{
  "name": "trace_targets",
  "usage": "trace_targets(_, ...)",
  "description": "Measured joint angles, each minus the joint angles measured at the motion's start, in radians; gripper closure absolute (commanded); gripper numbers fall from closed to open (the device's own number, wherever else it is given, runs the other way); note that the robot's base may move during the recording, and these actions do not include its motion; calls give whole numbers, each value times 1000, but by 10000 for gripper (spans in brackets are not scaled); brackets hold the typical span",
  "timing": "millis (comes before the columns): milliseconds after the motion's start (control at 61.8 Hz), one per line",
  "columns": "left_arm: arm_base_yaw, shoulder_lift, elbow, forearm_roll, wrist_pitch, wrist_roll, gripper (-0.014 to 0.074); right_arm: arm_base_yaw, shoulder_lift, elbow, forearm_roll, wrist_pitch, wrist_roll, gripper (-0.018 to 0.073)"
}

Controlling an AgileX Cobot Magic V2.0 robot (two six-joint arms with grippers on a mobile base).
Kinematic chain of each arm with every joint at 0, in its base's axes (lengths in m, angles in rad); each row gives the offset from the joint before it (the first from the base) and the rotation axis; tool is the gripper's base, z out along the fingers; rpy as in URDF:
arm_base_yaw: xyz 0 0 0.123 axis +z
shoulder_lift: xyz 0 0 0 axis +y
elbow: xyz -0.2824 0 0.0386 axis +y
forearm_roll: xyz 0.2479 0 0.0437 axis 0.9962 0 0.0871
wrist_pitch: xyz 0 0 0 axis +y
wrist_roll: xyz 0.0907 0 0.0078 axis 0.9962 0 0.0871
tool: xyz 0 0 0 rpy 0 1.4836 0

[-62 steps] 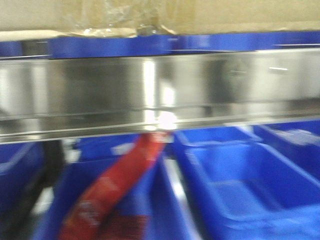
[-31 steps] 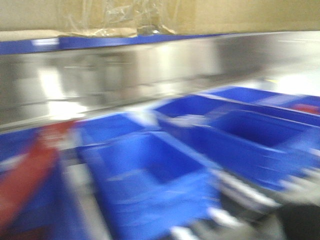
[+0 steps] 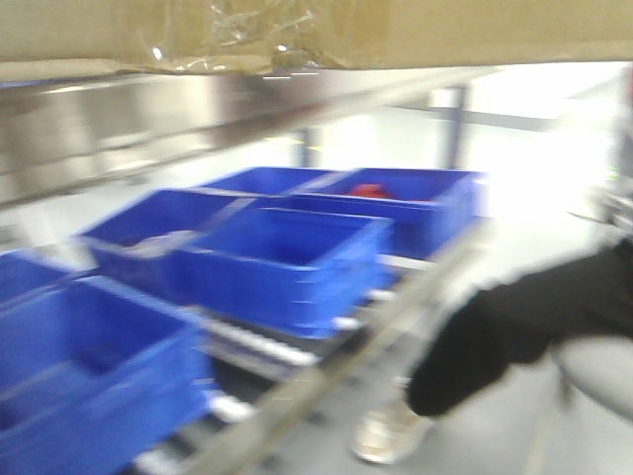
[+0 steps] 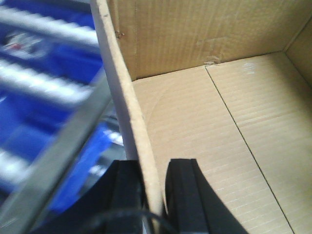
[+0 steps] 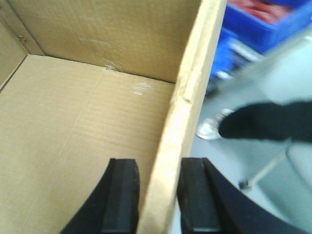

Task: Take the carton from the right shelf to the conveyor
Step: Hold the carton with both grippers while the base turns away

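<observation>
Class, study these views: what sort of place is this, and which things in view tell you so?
Probably a warehouse or sorting area: blue plastic bins on roller racking, a brushed-steel shelf rail, and a corrugated carton held by the left gripper and right gripper.

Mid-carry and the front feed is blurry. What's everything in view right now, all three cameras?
carton: one, brown cardboard, open and empty inside, across the top of the front view, held up by both side walls
tape: one crinkled strip, clear, on the carton's lower edge
shelf rail: one, shiny steel, under the carton at left
blue bins: at least five, blue, on the rack below the rail
red items: count unclear, red, in a far bin
person's leg: one, black clothing, right foreground
shoe: one, pale, on the floor
left gripper: one, black, clamped on the carton's left wall
right gripper: one, black, clamped on its right wall
</observation>
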Motion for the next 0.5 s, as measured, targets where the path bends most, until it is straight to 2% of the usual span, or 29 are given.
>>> trace_targets(501,0,0,0,0,0,0,617,0,0,0,0,0,0,626)
